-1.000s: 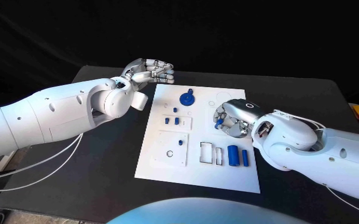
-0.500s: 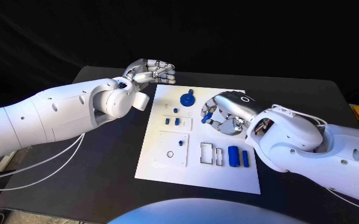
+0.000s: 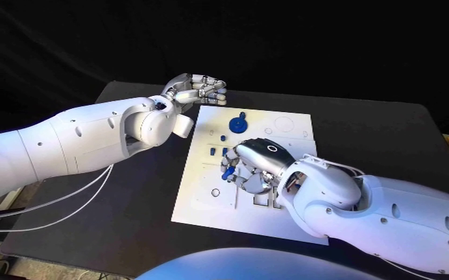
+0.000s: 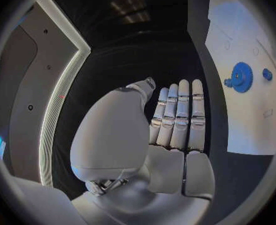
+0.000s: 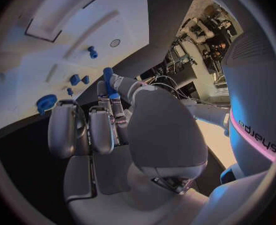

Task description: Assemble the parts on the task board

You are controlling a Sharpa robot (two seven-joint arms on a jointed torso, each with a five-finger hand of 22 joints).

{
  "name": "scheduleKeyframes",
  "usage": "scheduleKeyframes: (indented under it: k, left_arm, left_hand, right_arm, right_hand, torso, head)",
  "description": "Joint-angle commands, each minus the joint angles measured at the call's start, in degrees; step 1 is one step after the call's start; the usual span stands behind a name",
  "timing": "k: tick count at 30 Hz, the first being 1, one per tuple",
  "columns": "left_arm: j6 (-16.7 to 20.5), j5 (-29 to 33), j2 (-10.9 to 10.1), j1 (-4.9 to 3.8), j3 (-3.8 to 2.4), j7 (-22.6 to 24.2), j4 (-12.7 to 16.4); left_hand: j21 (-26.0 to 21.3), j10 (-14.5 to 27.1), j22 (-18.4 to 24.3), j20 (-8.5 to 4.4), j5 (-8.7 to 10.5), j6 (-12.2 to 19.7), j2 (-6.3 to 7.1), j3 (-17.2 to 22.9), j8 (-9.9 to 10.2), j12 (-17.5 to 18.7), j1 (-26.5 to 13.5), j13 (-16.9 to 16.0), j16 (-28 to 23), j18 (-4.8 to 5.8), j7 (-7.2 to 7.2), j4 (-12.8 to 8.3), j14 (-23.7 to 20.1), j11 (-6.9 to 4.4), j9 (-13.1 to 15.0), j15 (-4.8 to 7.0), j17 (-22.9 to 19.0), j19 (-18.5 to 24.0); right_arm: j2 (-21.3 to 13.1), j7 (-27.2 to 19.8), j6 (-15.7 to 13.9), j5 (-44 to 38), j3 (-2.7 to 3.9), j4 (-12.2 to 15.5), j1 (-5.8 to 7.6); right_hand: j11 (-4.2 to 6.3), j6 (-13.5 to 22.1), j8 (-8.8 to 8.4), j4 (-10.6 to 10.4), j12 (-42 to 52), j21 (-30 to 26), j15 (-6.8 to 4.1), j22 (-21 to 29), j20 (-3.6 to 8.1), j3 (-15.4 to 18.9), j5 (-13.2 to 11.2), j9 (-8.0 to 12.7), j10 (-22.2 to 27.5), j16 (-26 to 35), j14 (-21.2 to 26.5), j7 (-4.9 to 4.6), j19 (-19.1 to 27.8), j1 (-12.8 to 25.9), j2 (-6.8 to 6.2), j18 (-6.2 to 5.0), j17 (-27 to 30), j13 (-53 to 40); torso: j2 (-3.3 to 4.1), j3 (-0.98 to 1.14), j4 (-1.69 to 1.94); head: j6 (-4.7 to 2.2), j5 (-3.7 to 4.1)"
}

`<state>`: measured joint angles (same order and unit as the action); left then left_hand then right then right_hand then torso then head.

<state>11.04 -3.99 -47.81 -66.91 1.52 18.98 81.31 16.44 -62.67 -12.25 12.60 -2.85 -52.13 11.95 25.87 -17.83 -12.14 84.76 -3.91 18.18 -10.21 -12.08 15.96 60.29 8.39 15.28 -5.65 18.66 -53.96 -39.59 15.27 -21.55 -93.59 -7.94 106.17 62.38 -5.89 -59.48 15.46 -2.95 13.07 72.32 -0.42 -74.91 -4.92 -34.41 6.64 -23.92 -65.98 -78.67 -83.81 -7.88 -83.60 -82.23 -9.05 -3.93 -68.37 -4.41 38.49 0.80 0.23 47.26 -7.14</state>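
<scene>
Right robot hand [image 3: 254, 159] pinches a blue peg [image 3: 228, 172] over the task board's [image 3: 285, 225] left half.

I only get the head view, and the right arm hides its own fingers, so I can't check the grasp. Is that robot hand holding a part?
Observer: Yes. In the right wrist view, the right robot hand pinches a small blue peg at its fingertips, and one end of the peg sticks out past them.
Operator: And the left one, is it carrying anything?
Observer: No. The left wrist view shows the left robot hand with its fingers straight and side by side, and nothing in its palm.
</scene>
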Motion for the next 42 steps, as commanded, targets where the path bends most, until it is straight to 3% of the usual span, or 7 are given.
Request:
scheduleKeyframes:
  k: [1, 7, 16, 22, 42]
  left_arm:
    - [-1.1, -0.1, 0.3, -0.04, -0.03, 0.5, 0.0]
    - [-1.1, 0.0, 0.5, -0.04, -0.02, 0.5, 0.0]
    - [-1.2, 0.0, 0.7, -0.05, -0.02, 0.3, 0.1]
    - [-1.1, 0.0, 0.6, -0.05, -0.02, 0.2, 0.1]
    - [-1.1, 0.0, 0.4, -0.06, -0.02, 0.1, 0.2]
  left_hand:
    - [-0.2, 0.1, 0.1, 0.17, -0.04, 0.3, -0.08, 0.1, 0.2, 0.3, 0.4, -0.1, -0.3, -0.19, -0.14, -0.1, 0.2, 0.19, 0.1, -0.29, 0.1, -0.3]
    - [-0.2, 0.1, 0.1, 0.17, -0.04, 0.3, -0.08, 0.1, 0.2, 0.3, 0.4, -0.1, -0.3, -0.19, -0.14, -0.1, 0.2, 0.19, 0.1, -0.29, 0.1, -0.3]
    - [-0.2, 0.1, 0.1, 0.17, -0.05, 0.3, -0.05, 0.1, 0.1, 0.3, 0.4, -0.1, -0.3, -0.19, -0.16, -0.1, 0.2, 0.21, 0.1, -0.30, 0.1, -0.4]
    - [-0.2, 0.1, 0.1, 0.17, -0.05, 0.3, -0.05, 0.1, 0.1, 0.3, 0.4, -0.1, -0.3, -0.19, -0.16, -0.1, 0.2, 0.21, 0.1, -0.30, 0.1, -0.4]
    - [-0.3, 0.1, 0.1, 0.18, -0.05, 0.3, -0.06, 0.1, 0.1, 0.3, 0.3, -0.1, -0.4, -0.19, -0.18, 0.0, 0.2, 0.22, 0.1, -0.31, 0.1, -0.4]
  right_arm:
    - [1.2, -2.2, 0.8, -1.0, -0.10, -0.9, -1.25]
    - [3.2, -2.5, 1.0, -1.9, -0.27, -2.7, -3.01]
    - [5.1, -2.3, 1.4, -2.7, -0.53, -5.0, -4.00]
    - [5.8, -2.0, 1.8, -2.9, -0.66, -5.6, -4.41]
    - [6.0, 0.4, 3.6, -5.4, -0.82, -6.4, -4.62]
  right_hand:
    - [1.95, 0.1, -0.08, 0.4, -0.1, -0.3, -0.22, -9.7, -0.18, 0.0, 0.3, 0.0, -2.2, -0.1, -1.9, -0.21, 0.0, -0.6, 0.30, 0.41, 0.2, -0.8]
    - [1.95, 0.1, -0.08, 0.4, -0.1, -0.3, -0.22, -9.7, -0.18, 0.0, 0.3, 0.0, -2.2, -0.1, -1.9, -0.21, 0.0, -0.6, 0.30, 0.41, 0.2, -0.8]
    - [1.89, 0.2, -0.13, 0.5, -0.3, -0.6, -0.18, -9.6, -0.21, -0.2, 0.3, 0.0, -2.2, -0.2, -1.9, -0.27, 0.1, -0.5, 0.37, 0.37, 0.1, -0.8]
    - [1.89, 0.2, -0.13, 0.5, -0.3, -0.6, -0.18, -9.6, -0.21, -0.2, 0.3, 0.0, -2.2, -0.2, -1.9, -0.27, 0.1, -0.5, 0.37, 0.37, 0.1, -0.8]
    - [1.85, 0.3, -0.16, 0.5, -0.4, -0.6, -0.13, -9.7, -0.25, -0.2, 0.4, -0.1, -2.2, -0.2, -1.9, -0.30, 0.1, -0.2, 0.39, 0.36, 0.2, -0.8]
  torso:
    - [0.05, 0.05, -0.10]
    - [0.10, 0.10, -0.10]
    - [0.24, 0.14, 0.07]
    - [0.20, 0.10, -0.15]
    - [0.11, 0.09, -0.11]
  head:
    - [0.08, -0.45]
    - [0.27, -0.93]
    - [1.18, -1.71]
    - [1.38, -1.94]
    - [1.83, -2.17]
